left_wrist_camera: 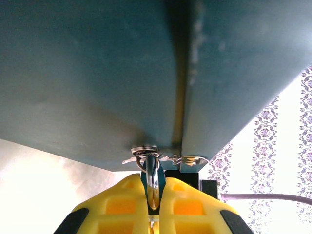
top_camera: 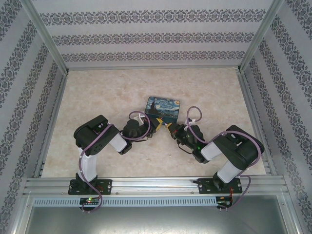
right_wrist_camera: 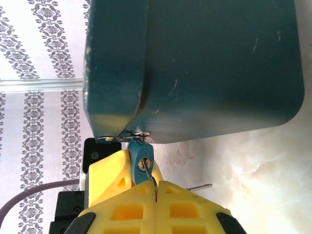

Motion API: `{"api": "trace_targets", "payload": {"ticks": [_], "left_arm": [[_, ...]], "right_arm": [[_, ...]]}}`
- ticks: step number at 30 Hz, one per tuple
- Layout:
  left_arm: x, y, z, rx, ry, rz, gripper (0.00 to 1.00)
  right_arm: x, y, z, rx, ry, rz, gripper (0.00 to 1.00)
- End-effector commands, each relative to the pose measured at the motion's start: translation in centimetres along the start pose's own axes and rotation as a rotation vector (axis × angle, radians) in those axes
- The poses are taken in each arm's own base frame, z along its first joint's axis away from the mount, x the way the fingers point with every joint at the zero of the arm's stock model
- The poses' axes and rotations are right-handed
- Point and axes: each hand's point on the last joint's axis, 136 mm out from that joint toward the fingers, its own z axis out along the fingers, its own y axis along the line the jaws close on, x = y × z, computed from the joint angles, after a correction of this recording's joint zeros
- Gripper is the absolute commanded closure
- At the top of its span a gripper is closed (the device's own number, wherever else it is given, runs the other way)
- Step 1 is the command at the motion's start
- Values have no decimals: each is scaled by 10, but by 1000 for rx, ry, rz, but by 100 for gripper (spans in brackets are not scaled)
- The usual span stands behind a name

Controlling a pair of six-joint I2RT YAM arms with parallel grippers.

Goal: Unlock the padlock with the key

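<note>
The tin [top_camera: 164, 108] lies flat near the middle of the table [top_camera: 97, 97], and both arms fold inward so that their tips meet at its near edge. A small metal clasp [right_wrist_camera: 131, 135] sticks out from that edge at the seam between lid and body. The padlock [right_wrist_camera: 140, 157] hangs from the clasp, just off the tin's rim.

The left gripper [left_wrist_camera: 152, 189] is nearly closed, its yellow fingers [left_wrist_camera: 124, 200] pinching the padlock's thin blue body from both sides. The right gripper [right_wrist_camera: 156, 192] is pressed fully together on the key [right_wrist_camera: 149, 173], a thin silvery piece that runs from the fingertip seam up to the hole in the padlock. The two sets of yellow tips sit just beside each other, with almost no gap around the lock.

Bare table spreads to the left, right and far side of the tin. The patterned walls [top_camera: 29, 97] and the metal rails [top_camera: 146, 184] stand well apart from the grippers.
</note>
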Motion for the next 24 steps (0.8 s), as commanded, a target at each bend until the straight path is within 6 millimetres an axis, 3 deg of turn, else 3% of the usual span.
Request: {"api": "trace_targets", "payload": {"ticks": [1,15,24], "left_arm": [[23,-46,1,149,102,36,100],[25,-31,2,100,111,61,100],[24,-25,4,86,105,61,100]], "right_arm": [[-3,30,7,-113,22,8,100],[-14,42,10,-167,49,58,100],[-4,43,11,-160,101,84,100]]}}
